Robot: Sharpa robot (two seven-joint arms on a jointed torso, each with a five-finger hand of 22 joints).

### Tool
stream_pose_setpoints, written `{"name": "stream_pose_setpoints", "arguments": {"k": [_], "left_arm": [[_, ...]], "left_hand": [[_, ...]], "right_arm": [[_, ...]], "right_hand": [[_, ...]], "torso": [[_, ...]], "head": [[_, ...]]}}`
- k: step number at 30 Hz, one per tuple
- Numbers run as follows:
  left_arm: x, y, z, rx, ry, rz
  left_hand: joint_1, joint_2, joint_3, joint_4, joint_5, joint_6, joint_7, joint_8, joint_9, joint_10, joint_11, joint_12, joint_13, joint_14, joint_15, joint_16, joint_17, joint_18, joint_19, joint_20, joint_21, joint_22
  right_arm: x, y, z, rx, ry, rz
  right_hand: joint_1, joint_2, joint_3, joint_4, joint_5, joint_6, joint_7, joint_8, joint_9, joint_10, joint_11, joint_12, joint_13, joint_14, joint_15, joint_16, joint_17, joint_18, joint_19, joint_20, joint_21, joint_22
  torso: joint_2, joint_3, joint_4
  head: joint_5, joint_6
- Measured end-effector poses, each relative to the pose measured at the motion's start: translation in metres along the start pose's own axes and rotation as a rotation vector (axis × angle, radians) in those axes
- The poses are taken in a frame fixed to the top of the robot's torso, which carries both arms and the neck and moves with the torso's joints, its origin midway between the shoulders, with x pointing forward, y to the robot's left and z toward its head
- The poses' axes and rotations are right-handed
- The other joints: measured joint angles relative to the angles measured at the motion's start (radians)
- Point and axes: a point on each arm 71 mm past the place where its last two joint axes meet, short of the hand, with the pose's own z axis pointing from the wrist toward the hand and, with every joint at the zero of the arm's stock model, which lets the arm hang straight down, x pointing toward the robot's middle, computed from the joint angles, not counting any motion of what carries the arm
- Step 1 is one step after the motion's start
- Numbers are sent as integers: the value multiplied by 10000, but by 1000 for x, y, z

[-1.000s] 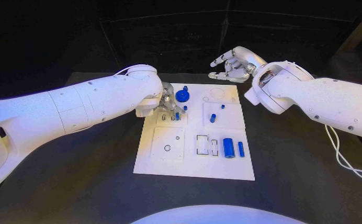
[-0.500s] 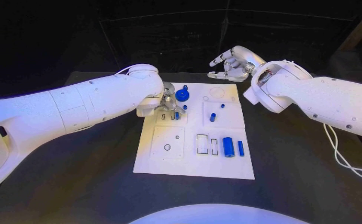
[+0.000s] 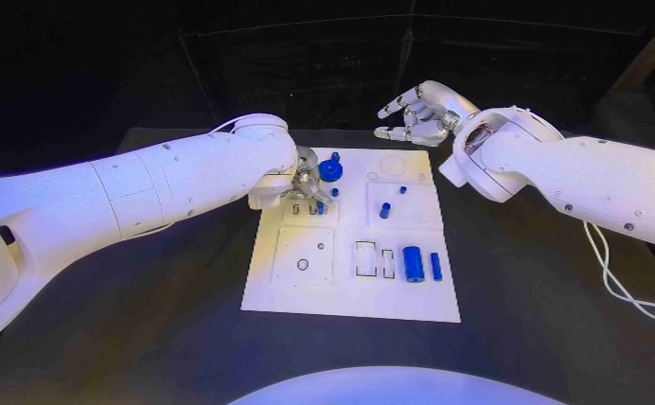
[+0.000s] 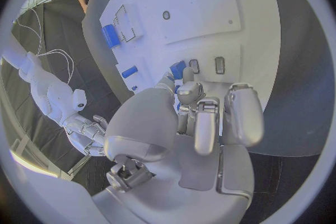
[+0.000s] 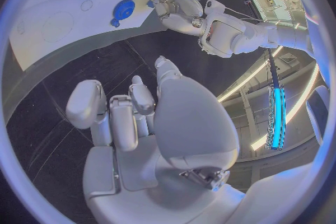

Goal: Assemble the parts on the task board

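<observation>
The white task board [image 3: 311,299] lies mid-table. My left hand [image 3: 302,186] is low over its far left corner, fingers curled down, and pinches a small blue part [image 4: 178,70] at the fingertips [image 4: 187,89], beside two narrow slots [image 4: 220,64]. A round blue gear-like part [image 3: 330,172] stands just beyond that hand. Two small blue pegs [image 3: 386,211] stand mid-board, and a blue cylinder [image 3: 413,264] and a thin blue bar [image 3: 435,267] lie nearer me. My right hand [image 3: 423,114] hovers above the board's far edge, fingers apart and holding nothing.
The left forearm [image 3: 150,187] covers the table's left side and the right forearm [image 3: 574,173] its right. In the right wrist view the board [image 5: 70,0], the gear [image 5: 124,9] and my left hand [image 5: 175,5] lie beyond the right palm [image 5: 140,123].
The right hand has not moved. The left hand stays at the same spot on the board with its fingers shifting a little.
</observation>
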Motion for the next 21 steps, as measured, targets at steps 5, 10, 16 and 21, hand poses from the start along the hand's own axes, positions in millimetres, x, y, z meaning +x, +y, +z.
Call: {"name": "stream_pose_setpoints", "arguments": {"k": [5,10,16,21], "left_arm": [[0,0,0,4,48,5],[1,0,0,-8,153,51],[2,0,0,-15,271,119],[2,0,0,-27,320,144]], "left_hand": [[348,-84,283,-200,0,-51,22,0,67,0,0,0,0,0,0,0,0,0,0,0,0,23],[438,-120,321,-239,0,-51,22,0,93,0,0,0,-1,0,0,0,0,0,0,0,0,38],[351,-295,322,-225,0,-51,22,0,127,0,0,0,-2,0,1,0,0,0,0,0,0,56],[174,-472,219,-51,0,-51,22,0,164,0,0,0,4,0,1,0,0,0,0,0,0,70]], "right_arm": [[0,0,0,-3,11,0],[0,0,0,-5,21,1],[1,1,0,-16,37,4],[1,1,1,-25,50,8]], "right_hand": [[0,0,0,0,0,0,0,0,0,0,0,0,1,0,0,0,0,0,0,0,0,0],[0,0,0,0,0,0,1,0,0,0,0,0,1,0,0,0,-1,-1,0,0,0,1],[0,-1,-25,25,0,0,1,0,0,0,0,0,2,0,0,0,-1,-1,0,0,0,1],[1,-1,-25,25,0,0,1,0,0,0,0,0,2,0,0,0,-1,0,0,0,0,2]], "torso": [[0,-2,0],[0,-2,0],[0,-4,0],[1,-7,0]], "head": [[0,-31],[-6,-50],[-16,-71],[-17,-76]]}}
